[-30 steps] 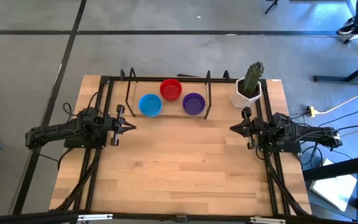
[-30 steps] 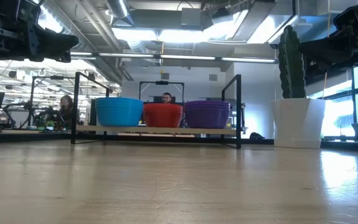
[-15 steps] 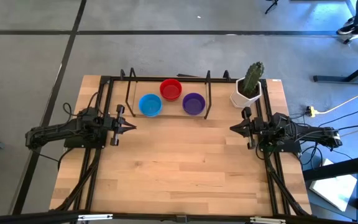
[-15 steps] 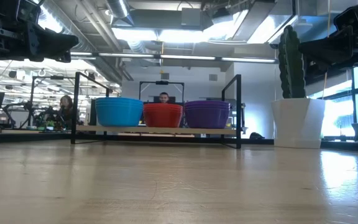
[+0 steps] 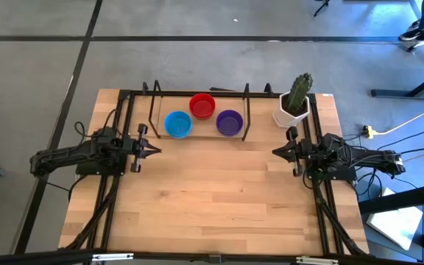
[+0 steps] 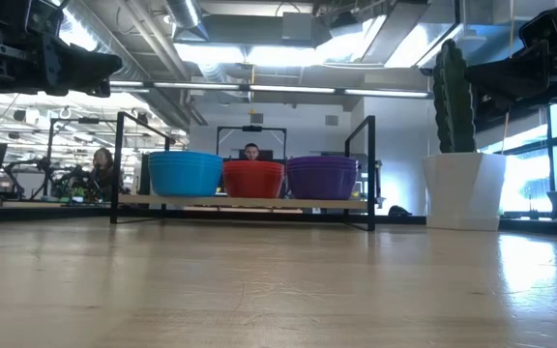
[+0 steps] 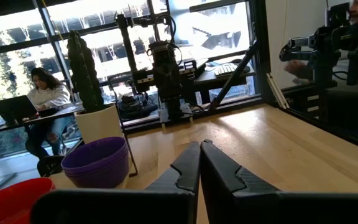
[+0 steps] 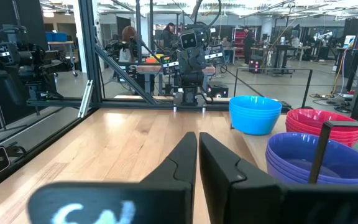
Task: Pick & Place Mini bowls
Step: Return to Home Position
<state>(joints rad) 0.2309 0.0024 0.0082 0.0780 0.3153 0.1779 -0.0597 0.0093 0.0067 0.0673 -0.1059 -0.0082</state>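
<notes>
My left jaws and right jaws are pressed together, empty, facing each other across the table [image 5: 212, 195]. The mini bowls [image 5: 202, 105] sit stacked on the shelf [image 6: 259, 202], between them and off to one side. The cactus pot [image 5: 291, 112] stands near my right jaws, so a wide swing there could topple it.

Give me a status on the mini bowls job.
Done, it seems: the blue stack, red stack and purple stack stand on the shelf, and no loose bowl shows on the table. In hand: nothing; the left gripper and right gripper are shut and empty, at the table's sides. Left: no bowl work that I can see.
</notes>
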